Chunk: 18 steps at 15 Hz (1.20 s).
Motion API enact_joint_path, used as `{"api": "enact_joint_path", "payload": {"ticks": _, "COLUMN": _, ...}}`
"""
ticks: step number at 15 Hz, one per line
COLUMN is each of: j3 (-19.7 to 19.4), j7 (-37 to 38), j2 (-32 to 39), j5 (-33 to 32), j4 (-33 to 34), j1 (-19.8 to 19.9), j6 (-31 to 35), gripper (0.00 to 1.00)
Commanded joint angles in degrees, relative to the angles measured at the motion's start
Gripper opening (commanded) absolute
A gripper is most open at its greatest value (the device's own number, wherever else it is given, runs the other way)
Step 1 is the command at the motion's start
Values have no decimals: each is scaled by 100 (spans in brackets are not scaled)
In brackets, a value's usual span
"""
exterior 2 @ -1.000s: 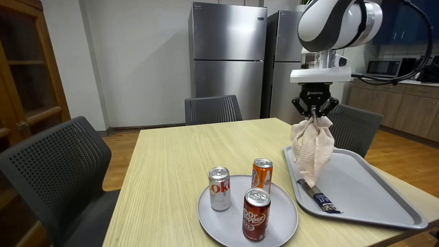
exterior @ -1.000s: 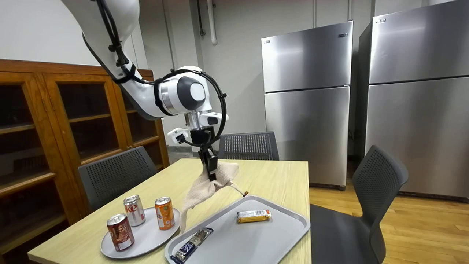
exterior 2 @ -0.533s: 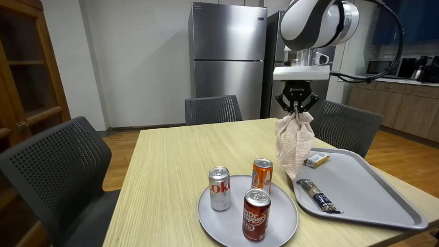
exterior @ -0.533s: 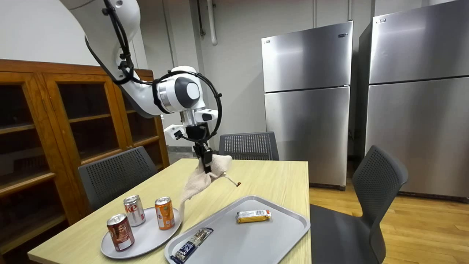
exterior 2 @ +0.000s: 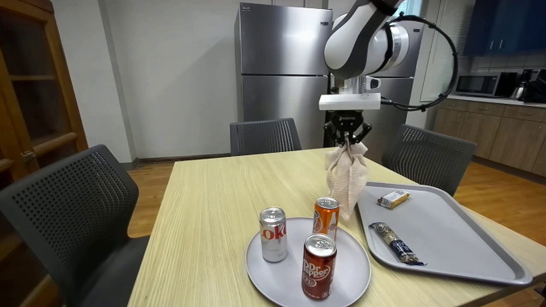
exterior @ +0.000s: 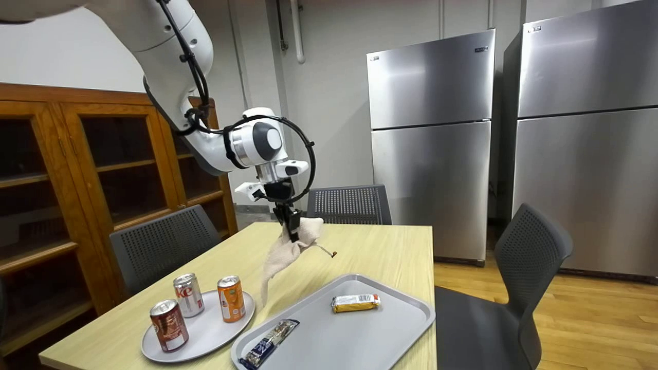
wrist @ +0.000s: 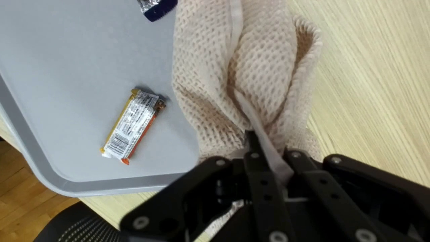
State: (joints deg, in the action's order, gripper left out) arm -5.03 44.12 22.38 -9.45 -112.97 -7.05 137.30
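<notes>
Clenched on a bunch of fabric, the black claw (exterior 2: pixel 347 143) holds a pale waffle-weave cloth (exterior 2: pixel 349 181) above the worktop (exterior 2: pixel 239 183). From its grip the cloth lies directly below, long axis close to upright, tail narrowing downward; in both exterior views that tail ends between the round plate (exterior 2: pixel 277 278) and the grey tray (exterior 2: pixel 465 243). Whether its lowest corner touches the wood cannot be told. One white strip (wrist: pixel 263 137) runs into the grip in the wrist view, and a thin cord (exterior: pixel 325 250) juts from the bunch. "ROBOTIQ" reads faintly on the claw's body.

Just beside the cloth, on the tray, lies a yellow-and-orange snack bar (wrist: pixel 131 126), barcode and fine print facing up, the words too blurred to read. Farther along the tray is a navy-wrapped bar (exterior 2: pixel 396 244), its white lettering uncertain.

Three upright cans share the plate: an orange soda can (exterior 2: pixel 326 216), brand mostly turned away; a silver Coke can (exterior 2: pixel 273 238), its red lettering curving out of sight; and a Dr Pepper can (exterior 2: pixel 318 268), the name and "23" legible.

Beyond stand dark grey chairs (exterior 2: pixel 264 136), then steel refrigerators (exterior: pixel 432 154) with badges too small to make out.
</notes>
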Motion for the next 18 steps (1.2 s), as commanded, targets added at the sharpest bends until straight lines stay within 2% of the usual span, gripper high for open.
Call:
{"api": "enact_joint_path", "payload": {"ticks": 1, "j3": -55, "j7": 56, "j2": 501, "j5": -135, "j4": 612, "j1": -171, "j6": -196, "gripper": 2}}
{"api": "enact_joint_path", "payload": {"ticks": 12, "j3": -199, "j7": 37, "j2": 1298, "j5": -98, "j4": 1085, "j1": -419, "j6": -320, "gripper": 2}}
{"api": "enact_joint_path", "payload": {"ticks": 13, "j3": -208, "j7": 36, "j2": 1324, "j5": -98, "j4": 1107, "j1": -433, "j6": -344, "gripper": 34}}
{"api": "enact_joint_path", "payload": {"ticks": 14, "j3": -218, "j7": 35, "j2": 1333, "j5": -96, "j4": 1117, "j1": -444, "j6": -361, "gripper": 36}}
{"api": "enact_joint_path", "payload": {"ticks": 18, "j3": -261, "j7": 16, "j2": 1291, "j5": -118, "j4": 1085, "j1": -482, "j6": -356, "gripper": 63}}
